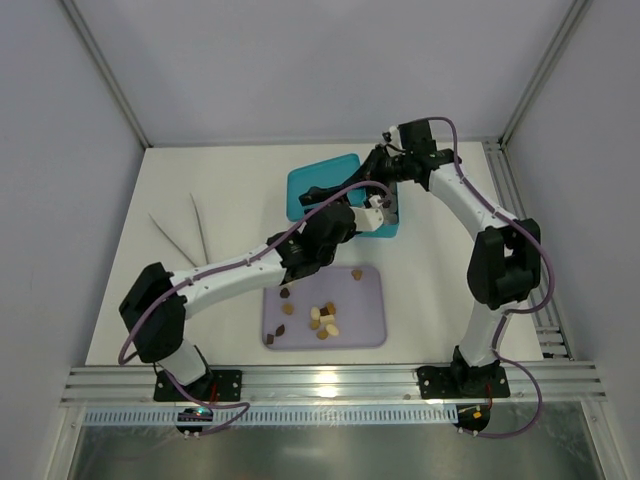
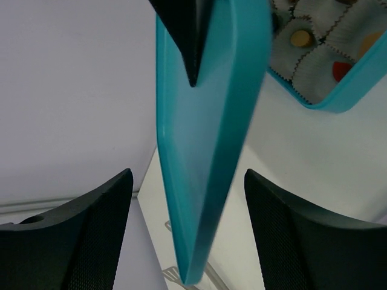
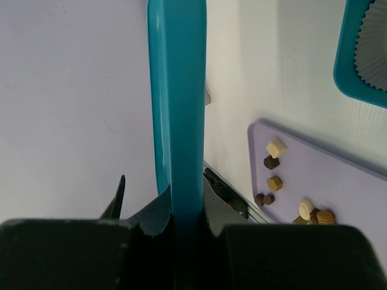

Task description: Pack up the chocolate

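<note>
Right gripper (image 3: 184, 208) was clamped tight on the near edge of the teal lid (image 3: 181, 90), one finger on each face. The lid was held roughly flat, lifted off the table. From the right wrist view it ran straight up out of the jaws like a blade.

Left gripper (image 2: 187, 181) had its jaws wide. One dark finger (image 2: 78, 235) sat on each side of that same lid with clear gaps both ways, so it wasn't touching or holding anything. In the left wrist view you could also see one of the right gripper's fingers pressed on the lid's upper part.

Just to the right of the lid was the teal box (image 2: 351, 84), lined with white crinkled cups (image 2: 314, 66). A few cups already had bits in them: a tan round one, a red one and an orange one.

Most of the chocolate (image 1: 322, 318) was on the lavender tray (image 1: 365, 300), which sat nearer than the box, about mid table between the two arm bases. It was a loose scatter of dark brown, tan and cream pieces, mostly bunched around the tray's middle with a few stragglers along its left side.

Over on the left of the white table (image 1: 230, 200), well away from everything, lay two thin grey sticks (image 1: 172, 240) in a V shape. I honestly couldn't tell what they were.
</note>
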Available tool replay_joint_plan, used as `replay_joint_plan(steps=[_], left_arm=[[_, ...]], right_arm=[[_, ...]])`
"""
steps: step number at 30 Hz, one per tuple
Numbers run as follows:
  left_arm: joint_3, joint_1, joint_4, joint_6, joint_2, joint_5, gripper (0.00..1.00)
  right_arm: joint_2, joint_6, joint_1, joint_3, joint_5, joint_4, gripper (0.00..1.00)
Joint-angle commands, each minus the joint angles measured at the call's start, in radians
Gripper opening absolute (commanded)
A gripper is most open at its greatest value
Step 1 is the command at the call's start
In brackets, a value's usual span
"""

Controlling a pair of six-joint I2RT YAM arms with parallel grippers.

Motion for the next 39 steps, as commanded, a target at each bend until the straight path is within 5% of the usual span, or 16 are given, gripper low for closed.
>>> replay_joint_plan(steps=[1, 5, 12, 14, 15, 16, 19, 20, 21, 28, 32, 39], left_arm=[[0.004, 0.031, 0.163, 0.076, -0.002, -0.027, 0.72], [-0.014, 0.041, 0.268, 0.142, 0.012, -0.017, 0.64], [-0.028, 0.047, 0.373, 0.202, 0.037, -0.009, 0.35], [-0.027, 0.048, 0.394, 0.224, 0.046, -0.018, 0.25], [-0.022, 0.048, 0.413, 0.239, 0.053, -0.029, 0.07], [-0.017, 0.048, 0.426, 0.251, 0.058, -0.029, 0.00], [0.016, 0.048, 0.401, 0.247, 0.067, -0.040, 0.00], [0.028, 0.048, 0.390, 0.225, 0.066, -0.037, 0.00], [0.053, 0.048, 0.370, 0.206, 0.064, -0.026, 0.00], [0.232, 0.047, 0.036, -0.048, 0.064, 0.120, 0.00], [0.350, 0.060, -0.147, -0.179, 0.095, 0.215, 0.00], [0.486, 0.106, -0.369, -0.361, 0.141, 0.434, 0.00]], right_arm=[[-0.083, -0.011, -0.003, 0.018, -0.041, -0.012, 0.04], [-0.090, -0.012, -0.003, 0.007, -0.051, -0.009, 0.04], [-0.099, -0.008, -0.001, 0.016, -0.070, -0.011, 0.04], [-0.102, -0.009, -0.001, 0.016, -0.074, -0.011, 0.04], [-0.103, -0.012, 0.000, 0.018, -0.078, -0.012, 0.04], [-0.106, -0.015, -0.001, 0.018, -0.078, -0.011, 0.04], [-0.113, -0.040, -0.003, 0.028, -0.064, -0.021, 0.18], [-0.119, -0.049, -0.003, 0.033, -0.056, -0.029, 0.27], [-0.122, -0.058, -0.007, 0.039, -0.032, -0.035, 0.49], [-0.201, -0.124, -0.066, 0.030, 0.172, -0.005, 0.89], [-0.300, -0.107, -0.144, -0.060, 0.297, 0.095, 0.99], [-0.427, -0.015, -0.300, -0.211, 0.381, 0.312, 1.00]])
